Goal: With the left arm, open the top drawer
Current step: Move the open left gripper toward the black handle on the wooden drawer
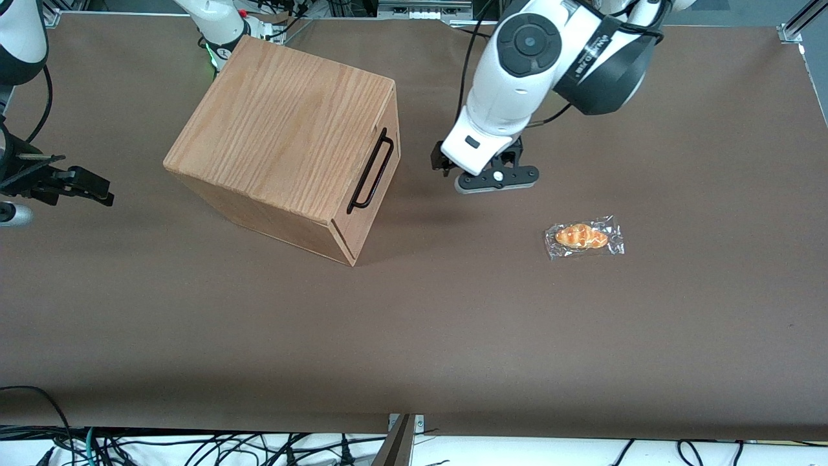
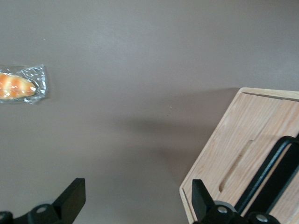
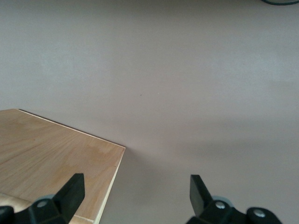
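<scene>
A: Site type? I'm reading this as a robotics lab, not a home or shop.

B: Agreeing. Brown matting is covering one wide counter (image 1: 194,336), with aluminium framing showing at its corners.

A: Loose cables (image 1: 213,446) are trailing along the counter edge nearest the front camera. More wiring is hanging near the arm bases.

B: A large white arm (image 1: 517,71) with dark joint bands is leaning over the counter, its black claw (image 1: 495,175) hanging well above the mat, fingers spread apart in the wrist view.

A: Props are looking staged: one oak-grain cabinet (image 1: 284,136), one wrapped pastry (image 1: 583,237), lying well apart.
</scene>
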Robot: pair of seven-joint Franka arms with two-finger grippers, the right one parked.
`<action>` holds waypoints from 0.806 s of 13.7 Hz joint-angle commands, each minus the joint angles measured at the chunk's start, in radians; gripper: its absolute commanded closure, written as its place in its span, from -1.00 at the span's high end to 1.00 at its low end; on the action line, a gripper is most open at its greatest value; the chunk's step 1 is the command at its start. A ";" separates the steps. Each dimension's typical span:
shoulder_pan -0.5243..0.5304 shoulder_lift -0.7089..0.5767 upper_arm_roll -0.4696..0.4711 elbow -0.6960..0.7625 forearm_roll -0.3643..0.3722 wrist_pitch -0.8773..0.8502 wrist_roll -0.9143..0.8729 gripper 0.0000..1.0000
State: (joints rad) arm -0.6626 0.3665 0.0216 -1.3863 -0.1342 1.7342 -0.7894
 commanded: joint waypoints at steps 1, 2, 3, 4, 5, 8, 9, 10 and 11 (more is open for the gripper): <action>-0.023 0.060 0.012 0.095 -0.018 -0.010 -0.031 1.00; -0.038 0.074 0.012 0.108 -0.018 -0.005 -0.031 1.00; -0.044 0.087 0.012 0.112 -0.018 0.017 -0.033 1.00; -0.055 0.101 0.012 0.112 -0.018 0.046 -0.040 1.00; -0.069 0.112 0.012 0.112 -0.018 0.073 -0.060 1.00; -0.090 0.140 0.012 0.113 -0.018 0.105 -0.073 1.00; -0.097 0.143 0.012 0.112 -0.018 0.119 -0.073 1.00; -0.101 0.149 0.012 0.112 -0.018 0.134 -0.073 1.00; -0.106 0.153 0.012 0.113 -0.018 0.140 -0.071 1.00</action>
State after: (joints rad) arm -0.7522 0.4945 0.0212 -1.3151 -0.1342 1.8696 -0.8543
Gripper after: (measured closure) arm 0.000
